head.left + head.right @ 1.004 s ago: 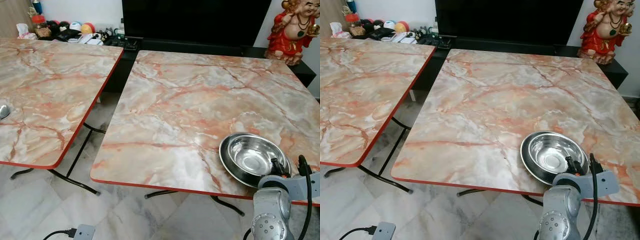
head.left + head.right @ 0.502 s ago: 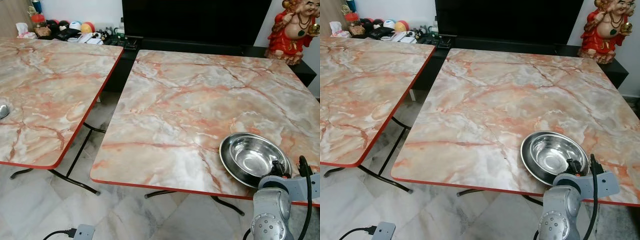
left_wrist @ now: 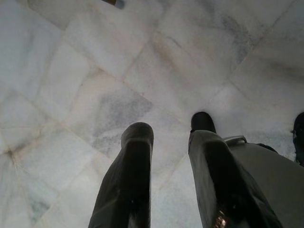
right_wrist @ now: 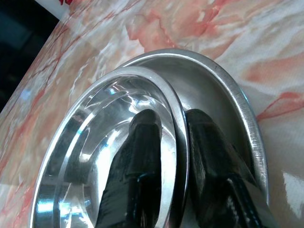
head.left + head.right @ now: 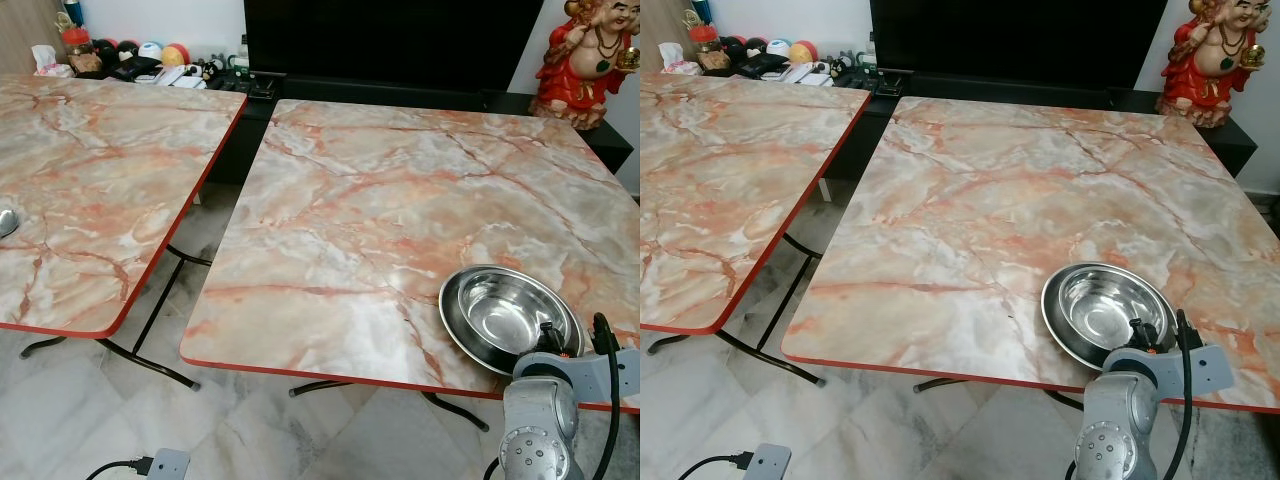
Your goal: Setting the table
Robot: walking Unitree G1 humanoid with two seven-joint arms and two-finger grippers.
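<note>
Right wrist view: top bowl (image 4: 109, 142) sits inside bottom bowl (image 4: 228, 99), lower right on table (image 5: 380, 200) | right gripper (image 4: 173, 137) straddles top bowl's rim | risk: shiny rim slips, or both bowls lift together | left gripper (image 3: 168, 137) spread over floor (image 3: 71, 71)

The silver right arm (image 5: 1118, 425) has a round jointed casing, a looping black cable and glossy black fingers (image 4: 137, 175).

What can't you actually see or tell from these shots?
- Right gripper: the head views hide it behind the arm; the wrist view shows its fingers astride the inner bowl's rim.
- Outer bowl: mostly covered by the inner one.
- Grey thing on the left table: cut off by the picture's edge.
- Shelf clutter: too small.
</note>
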